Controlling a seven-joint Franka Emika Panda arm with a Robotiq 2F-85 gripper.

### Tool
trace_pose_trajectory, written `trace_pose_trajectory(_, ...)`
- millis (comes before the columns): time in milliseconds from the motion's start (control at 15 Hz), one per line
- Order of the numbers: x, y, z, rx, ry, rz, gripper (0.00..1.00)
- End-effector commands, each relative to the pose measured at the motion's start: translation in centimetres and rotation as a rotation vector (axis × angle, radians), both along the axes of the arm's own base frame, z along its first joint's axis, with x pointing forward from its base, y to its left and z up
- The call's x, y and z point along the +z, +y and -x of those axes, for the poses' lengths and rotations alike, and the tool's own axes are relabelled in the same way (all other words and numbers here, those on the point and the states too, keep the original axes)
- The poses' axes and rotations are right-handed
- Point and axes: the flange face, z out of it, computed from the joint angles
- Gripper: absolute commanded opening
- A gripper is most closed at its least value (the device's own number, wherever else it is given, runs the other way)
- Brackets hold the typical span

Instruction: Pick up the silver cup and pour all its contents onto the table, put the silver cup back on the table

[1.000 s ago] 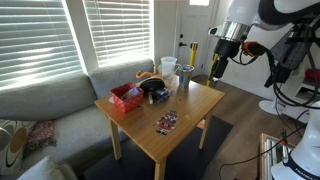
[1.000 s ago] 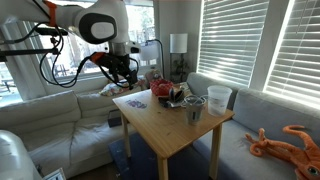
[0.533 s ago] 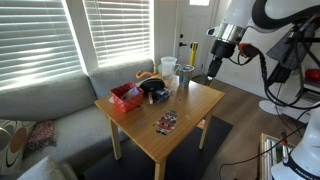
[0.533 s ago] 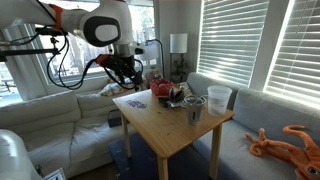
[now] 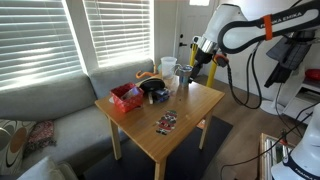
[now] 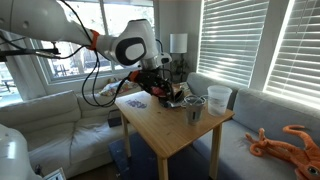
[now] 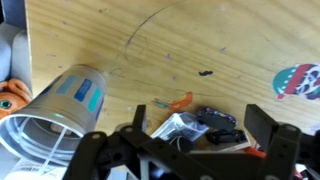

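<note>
Arm (image 6: 133, 48) is reached way out, wrist bent over so the gripper (image 5: 198, 68) hangs pointing pretty much straight down. From the wrist view the 2 fingers (image 7: 262, 122) sit wide apart, nothing between them. Looks spread to me, and the tips show in full.

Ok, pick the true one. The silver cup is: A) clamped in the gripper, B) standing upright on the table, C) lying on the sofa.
B: the silver cup stands upright on the table next to the whitish plastic cup, and the gripper is open, holding nothing.
</note>
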Motion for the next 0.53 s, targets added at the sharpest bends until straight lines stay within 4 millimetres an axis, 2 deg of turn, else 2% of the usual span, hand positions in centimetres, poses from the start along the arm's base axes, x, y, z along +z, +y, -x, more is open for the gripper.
trace_pose_trajectory(0,0.4,-2.6,-2.9,0.031,-0.044,0.080,1.00)
trace_pose_trajectory(200,0.2,-4.1,-4.4,0.041,-0.073,0.109,1.00)
trace_pose_trajectory(467,-0.2,-4.7,-5.9,0.055,-0.097,0.130,1.00)
